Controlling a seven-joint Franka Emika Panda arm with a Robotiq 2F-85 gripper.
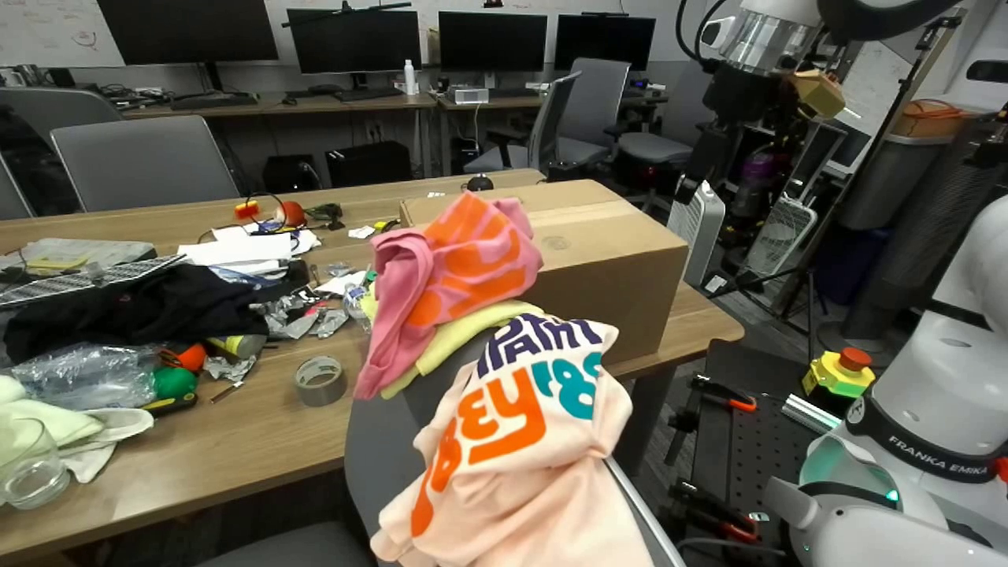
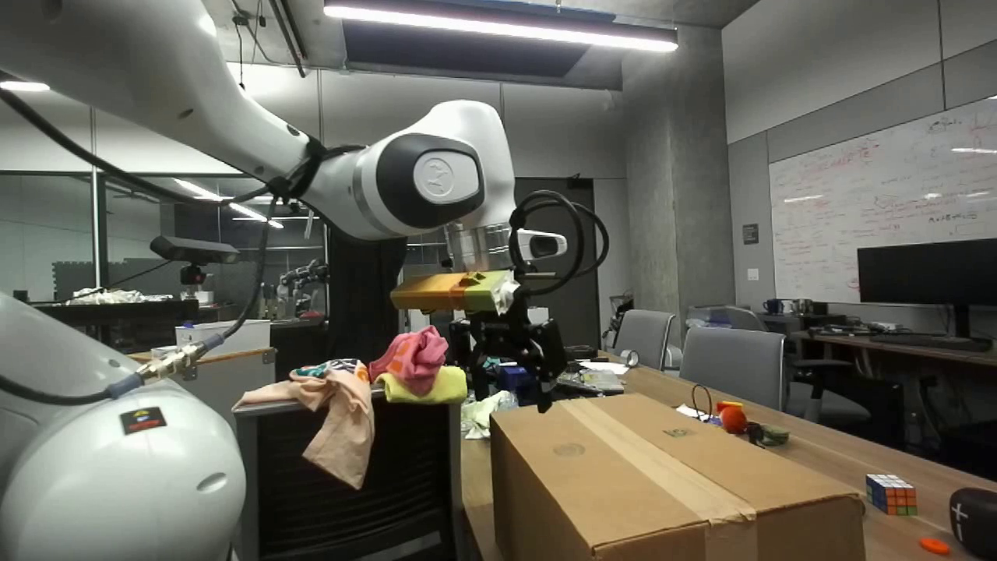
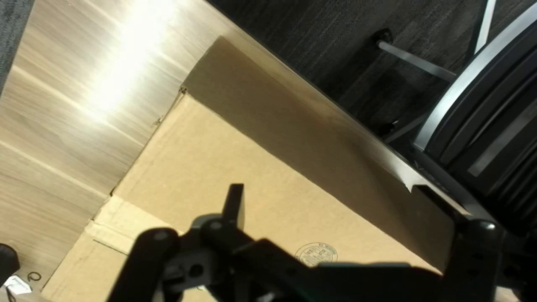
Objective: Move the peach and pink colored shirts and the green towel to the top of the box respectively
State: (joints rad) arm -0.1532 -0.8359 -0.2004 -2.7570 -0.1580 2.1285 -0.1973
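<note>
The peach shirt (image 1: 543, 465) with bold lettering hangs over a chair back; it also shows in an exterior view (image 2: 340, 413). The pink shirt (image 1: 480, 256) with orange print lies bunched beside it, also seen in an exterior view (image 2: 419, 358). The yellow-green towel (image 1: 465, 331) lies under the pink shirt and shows in an exterior view (image 2: 436, 386). The closed cardboard box (image 1: 614, 228) stands on the table, its top bare in an exterior view (image 2: 623, 460). My gripper (image 3: 329, 191) is open and empty above the box, fingers pointing down; it shows in an exterior view (image 2: 510, 393).
The grey chair (image 1: 394, 441) stands against the table (image 1: 228, 453), next to the box. The table holds a tape roll (image 1: 320, 380), black cloth (image 1: 134, 315) and clear plastic (image 1: 87, 378). A Rubik's cube (image 2: 891, 494) and black speaker (image 2: 974, 523) are beyond the box.
</note>
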